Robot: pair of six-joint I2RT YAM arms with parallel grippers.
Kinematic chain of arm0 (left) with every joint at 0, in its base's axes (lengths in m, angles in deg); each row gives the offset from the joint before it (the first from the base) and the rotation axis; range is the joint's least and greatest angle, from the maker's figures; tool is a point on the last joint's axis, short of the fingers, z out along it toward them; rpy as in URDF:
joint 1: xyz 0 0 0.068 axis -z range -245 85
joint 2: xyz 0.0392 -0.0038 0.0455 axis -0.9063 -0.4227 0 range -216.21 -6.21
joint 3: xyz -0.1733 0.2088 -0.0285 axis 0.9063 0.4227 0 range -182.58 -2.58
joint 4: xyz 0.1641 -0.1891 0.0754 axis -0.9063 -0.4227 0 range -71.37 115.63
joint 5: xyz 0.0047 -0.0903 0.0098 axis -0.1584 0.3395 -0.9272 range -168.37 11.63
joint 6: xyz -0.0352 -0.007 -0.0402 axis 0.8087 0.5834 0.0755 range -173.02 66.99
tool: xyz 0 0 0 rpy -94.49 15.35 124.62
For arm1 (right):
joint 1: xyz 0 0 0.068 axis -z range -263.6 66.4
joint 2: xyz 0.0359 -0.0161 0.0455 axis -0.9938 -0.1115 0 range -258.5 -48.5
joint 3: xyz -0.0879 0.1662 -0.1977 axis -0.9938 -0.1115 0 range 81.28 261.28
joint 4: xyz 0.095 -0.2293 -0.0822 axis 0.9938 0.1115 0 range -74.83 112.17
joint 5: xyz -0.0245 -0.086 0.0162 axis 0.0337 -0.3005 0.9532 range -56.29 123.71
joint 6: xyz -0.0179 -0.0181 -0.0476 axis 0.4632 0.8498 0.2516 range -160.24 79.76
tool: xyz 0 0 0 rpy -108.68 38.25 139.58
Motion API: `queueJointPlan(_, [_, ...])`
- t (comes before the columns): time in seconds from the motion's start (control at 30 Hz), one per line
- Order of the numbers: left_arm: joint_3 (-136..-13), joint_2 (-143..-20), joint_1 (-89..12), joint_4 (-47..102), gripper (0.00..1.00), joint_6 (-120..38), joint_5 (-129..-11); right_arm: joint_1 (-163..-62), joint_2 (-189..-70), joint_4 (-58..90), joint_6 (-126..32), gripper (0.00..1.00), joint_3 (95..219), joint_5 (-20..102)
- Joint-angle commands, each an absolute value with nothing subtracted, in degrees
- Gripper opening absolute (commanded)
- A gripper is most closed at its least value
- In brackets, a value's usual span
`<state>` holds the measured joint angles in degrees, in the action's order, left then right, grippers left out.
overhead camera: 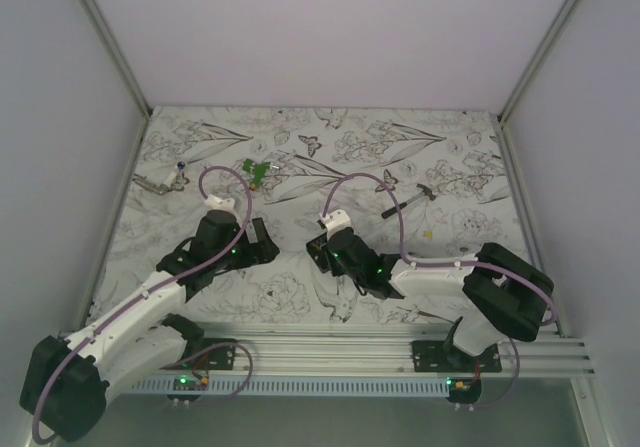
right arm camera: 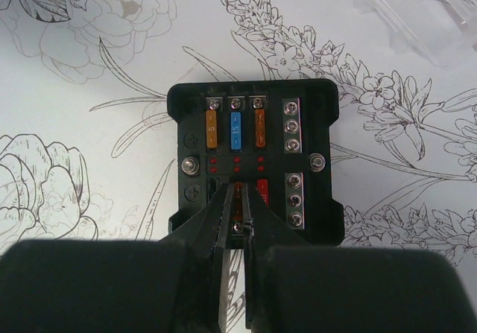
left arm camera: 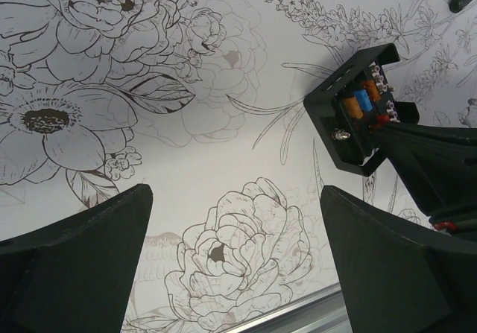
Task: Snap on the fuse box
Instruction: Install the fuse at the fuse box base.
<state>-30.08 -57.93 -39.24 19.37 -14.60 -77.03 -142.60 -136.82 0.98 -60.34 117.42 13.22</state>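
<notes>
The fuse box (right arm camera: pixel 272 162), a black square box, lies flat on the flower-print table with orange and blue fuses in its top row. It also shows in the left wrist view, where the fuse box (left arm camera: pixel 358 113) is at the upper right, and from above, where the fuse box (overhead camera: pixel 317 255) sits at table centre. My right gripper (right arm camera: pixel 237 199) reaches over its near edge, its fingertips closed narrowly on an orange fuse (right arm camera: pixel 237 193) in the lower row, beside a red fuse (right arm camera: pixel 262 190). My left gripper (left arm camera: pixel 235 229) hovers wide open to the left with only tablecloth between its fingers.
A clear plastic cover (right arm camera: pixel 417 13) lies beyond the box. A small green piece (overhead camera: pixel 258 170) and a metal part (overhead camera: pixel 160 182) sit at the back left. A thin black tool (overhead camera: pixel 408 202) lies at the back right. An aluminium rail (overhead camera: pixel 400 347) runs along the near edge.
</notes>
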Motion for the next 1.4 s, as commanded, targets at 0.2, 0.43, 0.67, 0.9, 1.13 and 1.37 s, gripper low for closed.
queueJointPlan(0.2, [-31.23, -57.30, -39.76, 17.92, 1.00, -16.37, -78.10, -143.01, -134.22, 12.84, -60.59, 0.22, 117.97, 12.24])
queueJointPlan(0.43, [-31.01, -56.91, -39.76, 17.81, 0.99, -16.40, -76.75, -143.01, -130.94, 20.38, -59.93, 0.38, 122.27, 13.10])
queueJointPlan(0.67, [-30.92, -56.66, -39.77, 17.64, 1.00, -16.57, -76.38, -142.93, -131.97, 29.33, -60.47, 0.38, 128.47, 12.14])
queueJointPlan(0.9, [-30.96, -56.92, -39.77, 17.64, 0.99, -16.47, -75.67, -141.73, -133.91, 34.60, -58.91, 0.28, 132.79, 13.50])
queueJointPlan(1.13, [-30.88, -56.74, -39.75, 17.61, 0.99, -16.52, -75.21, -140.16, -134.24, 34.43, -56.82, 0.19, 133.55, 16.85])
queueJointPlan(1.37, [-30.79, -56.66, -39.72, 17.49, 1.00, -16.49, -75.03, -139.62, -136.16, 34.21, -56.19, 0.17, 134.17, 17.45])
